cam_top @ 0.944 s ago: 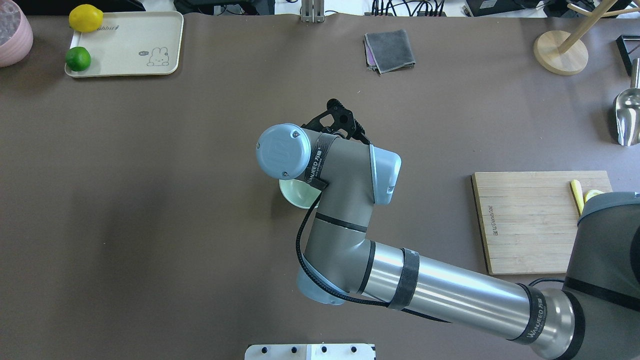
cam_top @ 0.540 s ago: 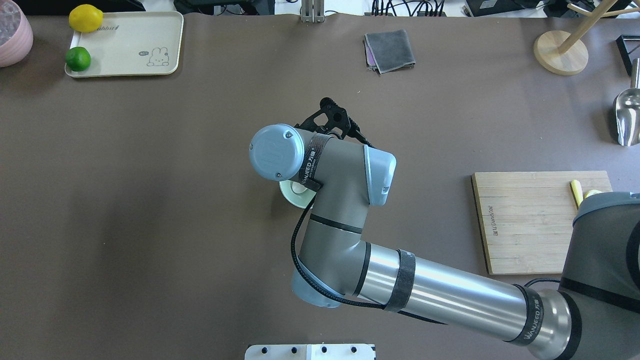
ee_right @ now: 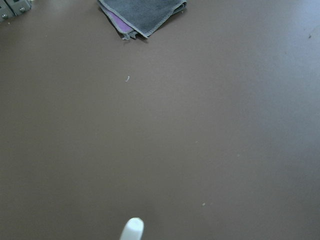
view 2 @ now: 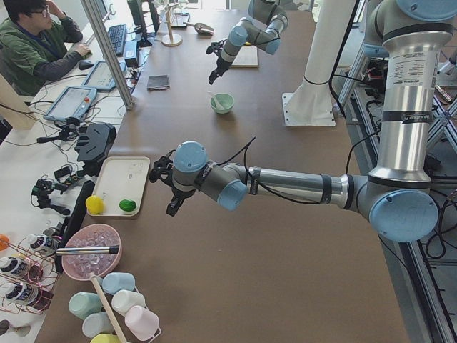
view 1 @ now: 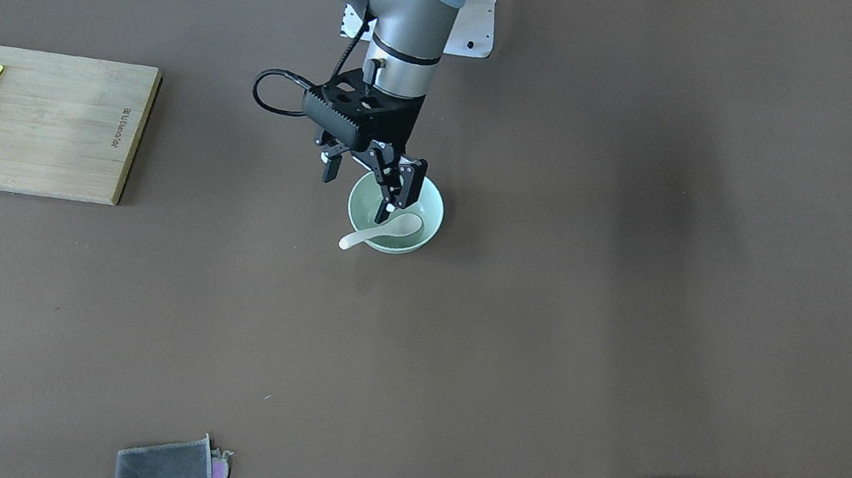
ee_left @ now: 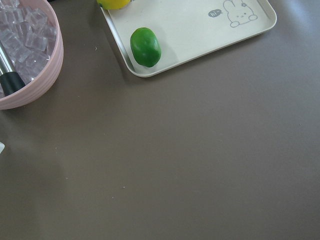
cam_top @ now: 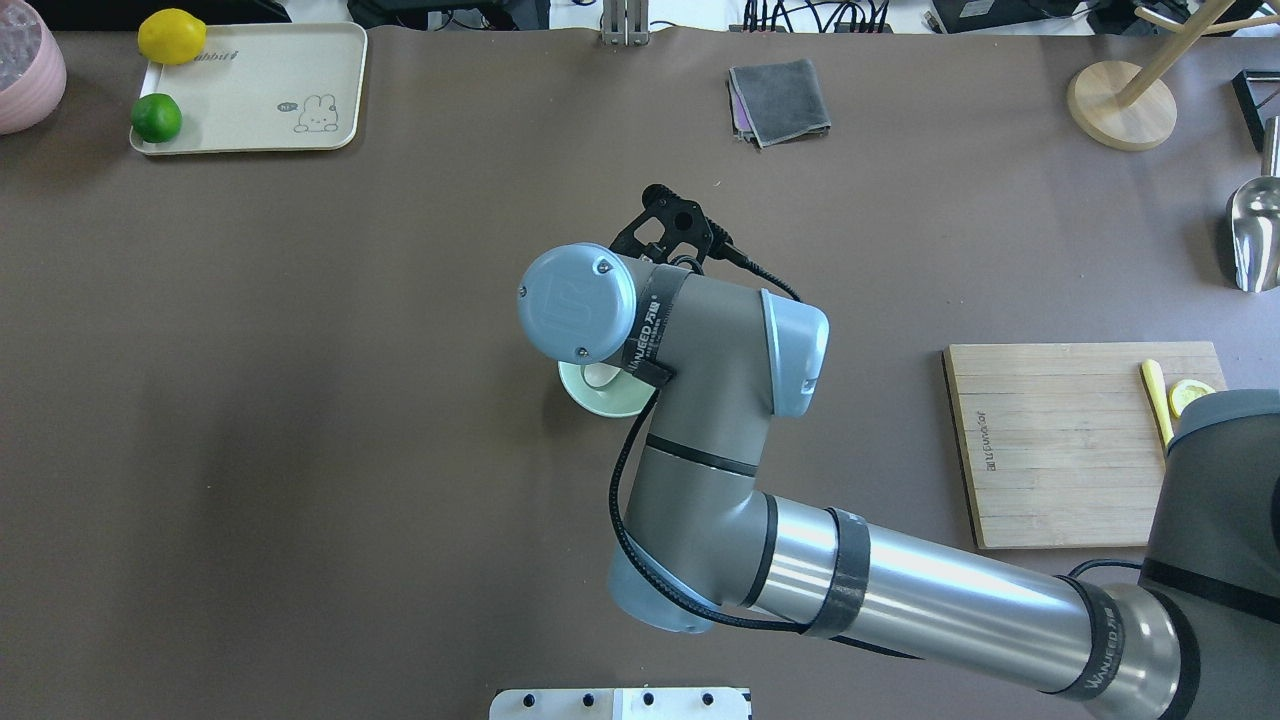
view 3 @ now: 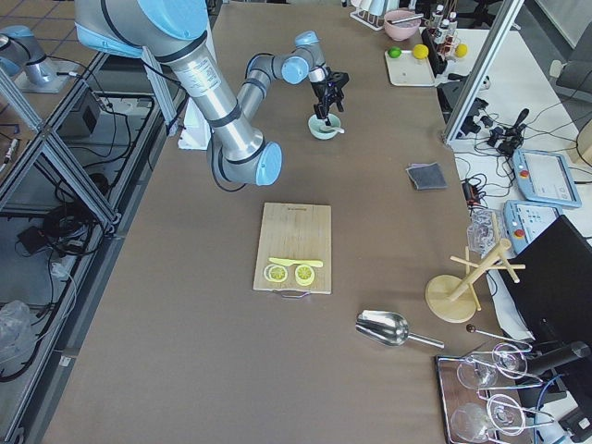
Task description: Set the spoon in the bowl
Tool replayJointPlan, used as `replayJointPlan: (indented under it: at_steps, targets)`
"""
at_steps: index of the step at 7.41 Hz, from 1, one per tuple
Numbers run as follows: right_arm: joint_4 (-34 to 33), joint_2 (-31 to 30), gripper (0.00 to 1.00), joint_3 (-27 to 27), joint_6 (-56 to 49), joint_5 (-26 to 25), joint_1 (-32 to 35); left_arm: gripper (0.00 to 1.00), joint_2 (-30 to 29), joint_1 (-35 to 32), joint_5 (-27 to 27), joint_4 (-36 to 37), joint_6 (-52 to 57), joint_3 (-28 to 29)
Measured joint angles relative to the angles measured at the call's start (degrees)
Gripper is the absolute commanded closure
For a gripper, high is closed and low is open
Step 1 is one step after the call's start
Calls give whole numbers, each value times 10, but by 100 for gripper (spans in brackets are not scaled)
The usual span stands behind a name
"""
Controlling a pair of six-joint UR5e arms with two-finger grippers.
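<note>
Right pincer: open and empty, hanging just above mint-green bowl. Directly below it, white soup spoon lying inside, scoop down, handle out over rim. Placement apparently done; only pulling the arm away seemingly left.

The brown table carries a mint-green bowl near its middle and a wooden cutting board toward the robot's right. A folded grey cloth lies by the operators' edge, and a cream tray sits beside a pink bowl.
</note>
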Motion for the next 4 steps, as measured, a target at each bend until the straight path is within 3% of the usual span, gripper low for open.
replayJointPlan:
  at_steps: [2, 4]
  targets:
    - [2, -97, 0, 85, -182, 80, 68, 1, 15, 0, 1, -20, 1, 10]
    - [2, -166, 0, 118, -347, 150, 139, 1, 55, 0, 3, -67, 4, 36]
